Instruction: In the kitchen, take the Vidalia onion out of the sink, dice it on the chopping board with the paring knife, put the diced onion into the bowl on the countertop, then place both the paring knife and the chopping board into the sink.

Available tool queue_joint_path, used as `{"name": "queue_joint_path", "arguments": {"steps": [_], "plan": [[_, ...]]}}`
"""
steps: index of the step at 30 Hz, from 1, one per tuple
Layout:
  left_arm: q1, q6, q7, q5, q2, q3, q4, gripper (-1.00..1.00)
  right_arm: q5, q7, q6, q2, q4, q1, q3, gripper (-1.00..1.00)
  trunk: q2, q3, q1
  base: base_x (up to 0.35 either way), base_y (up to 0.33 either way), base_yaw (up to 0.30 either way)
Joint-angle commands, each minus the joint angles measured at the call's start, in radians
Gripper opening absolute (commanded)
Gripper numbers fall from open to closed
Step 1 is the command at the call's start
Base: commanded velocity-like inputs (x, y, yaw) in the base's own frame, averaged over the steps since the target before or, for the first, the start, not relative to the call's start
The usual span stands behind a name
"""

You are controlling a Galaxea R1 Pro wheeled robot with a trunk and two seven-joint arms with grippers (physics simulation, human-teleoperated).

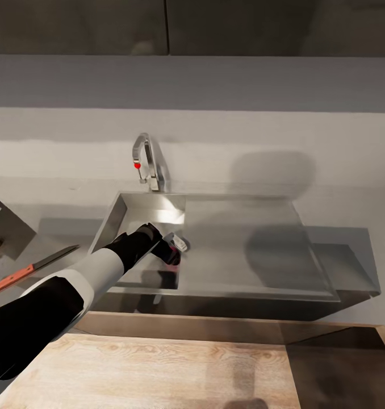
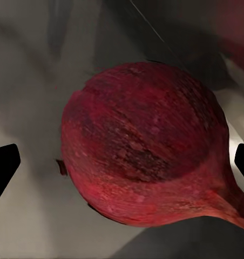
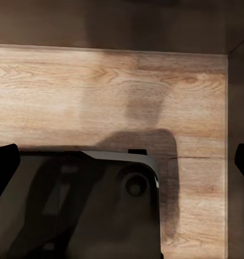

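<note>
**Onion between the left fingers, down in the sink basin**

Nearest you, at 6 o'clock in the head view, lies a pale wooden surface (image 1: pixel 175 369) with a darker brown band along its far edge. Your right wrist camera looks down on the same wood grain; its fingers (image 3: pixel 4 167) stand wide apart at the frame edges with nothing between them, so that hand is released and idle.

Next out, at about 9 o'clock, the paring knife (image 1: pixel 28 270) rests on the grey table (image 1: pixel 62 230), red-orange handle toward you, blade pointing away toward the sink.

Beyond that, your left arm reaches into the sink (image 1: pixel 243 250), and the left gripper (image 1: pixel 174 250) sits low in the basin near its right wall, just beside the flat drainboard. In the left wrist view the Vidalia onion (image 2: pixel 141 143) sits squarely between the two dark fingers (image 2: pixel 3 164), which are spread at either side and, as far as you can see, not yet pressing on it.

Judge the onion as light but firm, with a dry papery skin that may slip or slide over the flesh. Take it across its widest round middle, not on the tapering neck, and close gently but fully.

Farthest, at 12 o'clock, the chrome tap (image 1: pixel 147 162) with its red dot stands against the wall.
</note>
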Motion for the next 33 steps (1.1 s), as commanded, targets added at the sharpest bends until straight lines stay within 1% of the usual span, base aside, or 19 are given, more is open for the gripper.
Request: {"name": "queue_joint_path", "arguments": {"steps": [1, 16, 18, 19, 21, 26, 33], "plan": [[-0.001, 0.005, 0.002, 0.01, 0.001, -0.007, -0.001, 1.0, 0.004, 0.01, -0.002, 0.002, -0.002, 0.0, -0.007, 1.0, -0.002, -0.002, 0.001, 0.01, 0.003, 0.0], [-0.001, 0.006, 0.002, 0.01, 0.001, -0.009, 0.0, 1.0, 0.004, 0.011, -0.002, 0.0, -0.001, 0.0, -0.006, 1.0, -0.002, -0.002, 0.001, 0.001, 0.0, 0.0], [-0.001, 0.006, 0.002, 0.01, 0.001, -0.015, 0.0, 1.0, 0.004, 0.011, -0.003, 0.0, -0.001, 0.0, -0.006, 1.0, -0.002, -0.002, 0.001, 0.0, 0.0, 0.0], [-0.001, 0.006, 0.002, 0.01, 0.001, -0.024, 0.0, 1.0, 0.004, 0.011, -0.002, 0.0, -0.001, 0.0, -0.006, 1.0, -0.002, -0.002, 0.001, 0.0, 0.0, 0.0], [0.002, 0.008, 0.004, 0.01, 0.001, -0.017, -0.002, 1.0, 0.004, 0.01, -0.005, 0.012, -0.004, 0.0, -0.009, 1.0, -0.002, -0.002, 0.001, 0.0, 0.0, 0.0], [0.002, 0.008, 0.004, 0.01, 0.0, -0.016, -0.003, 1.0, 0.004, 0.011, -0.005, 0.013, -0.004, 0.0, -0.009, 1.0, -0.002, -0.002, 0.001, 0.0, 0.0, 0.0], [0.002, 0.009, 0.006, 0.01, -0.001, -0.015, -0.005, 1.0, -0.001, 0.012, -0.005, 0.003, 0.002, 0.0, -0.009, 1.0, -0.002, -0.002, 0.001, 0.041, 0.0, 0.0]]}}
